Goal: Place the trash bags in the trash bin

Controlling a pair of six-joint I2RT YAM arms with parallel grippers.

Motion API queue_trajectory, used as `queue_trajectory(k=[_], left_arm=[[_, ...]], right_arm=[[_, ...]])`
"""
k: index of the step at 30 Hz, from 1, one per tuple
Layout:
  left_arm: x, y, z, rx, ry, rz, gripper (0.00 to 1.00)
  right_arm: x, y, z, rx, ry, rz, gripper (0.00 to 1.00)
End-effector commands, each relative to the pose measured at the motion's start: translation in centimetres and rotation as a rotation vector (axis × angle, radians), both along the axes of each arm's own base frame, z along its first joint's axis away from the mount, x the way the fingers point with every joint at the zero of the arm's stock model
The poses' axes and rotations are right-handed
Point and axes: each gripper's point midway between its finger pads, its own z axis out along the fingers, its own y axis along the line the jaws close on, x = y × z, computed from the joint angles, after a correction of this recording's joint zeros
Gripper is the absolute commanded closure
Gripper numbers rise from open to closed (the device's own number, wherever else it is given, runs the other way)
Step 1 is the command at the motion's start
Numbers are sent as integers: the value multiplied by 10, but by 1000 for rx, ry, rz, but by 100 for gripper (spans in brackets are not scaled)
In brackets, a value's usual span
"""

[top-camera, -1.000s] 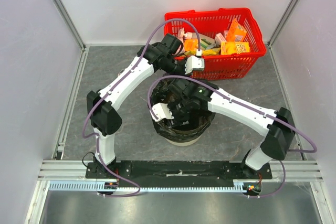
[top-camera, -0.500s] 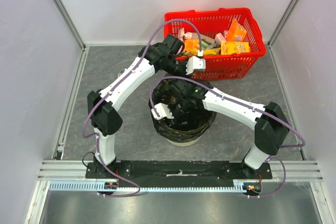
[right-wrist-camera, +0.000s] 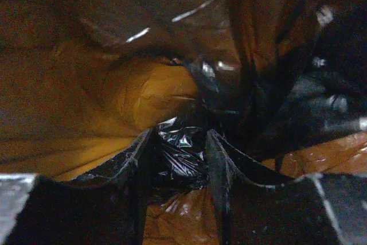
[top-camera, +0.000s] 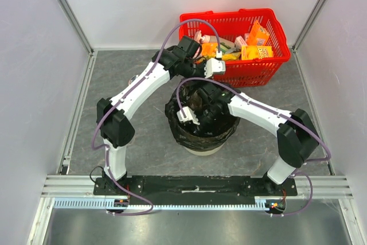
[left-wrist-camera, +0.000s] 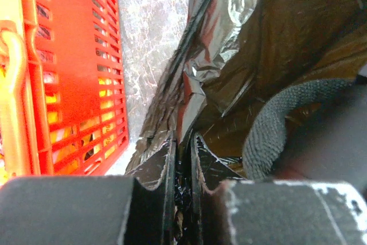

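Pinching rear edge of black crinkled plastic trash bag (left-wrist-camera: 229, 55), left gripper (left-wrist-camera: 182, 144) clamped on film, likely keeping mouth open. Bag drapes over rim of round beige plastic trash bin (top-camera: 200, 150), mid-table. Right gripper (right-wrist-camera: 179, 142) deep inside bin, jaws closing round bag wad, probably seating liner. Red plastic mesh shopping basket (top-camera: 252, 73) behind-right. Grey speckled tabletop (top-camera: 114, 67), white walls (top-camera: 34, 84).

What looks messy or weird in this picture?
The black trash bag is the odd bit: it sits crumpled and bunched over the rim of the trash bin instead of smooth. The left end effector pinches its edge, and more film is wadded in the right end effector. Nothing looks spilled or broken.
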Motion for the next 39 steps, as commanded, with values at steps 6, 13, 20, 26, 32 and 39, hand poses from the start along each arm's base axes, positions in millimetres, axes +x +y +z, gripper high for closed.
queue_trajectory(k=[6, 13, 20, 26, 32, 39], left_arm=[[-18, -5, 8, -13, 6, -56, 98], [-14, -7, 7, -2, -9, -42, 98], [-14, -13, 4, 9, -8, -30, 98], [-14, -14, 2, 21, -15, -28, 98], [-16, -15, -2, 30, -12, -36, 98], [-16, -16, -6, 40, -14, -39, 98]], right_arm=[[10, -23, -1, -30, 38, -102, 52], [30, -32, -16, -151, -52, -174, 54], [39, -36, -29, -277, -131, -203, 54], [39, -39, -38, -341, -162, -208, 54], [43, -45, -43, -393, -191, -217, 54], [53, -59, -49, -482, -264, -232, 54]])
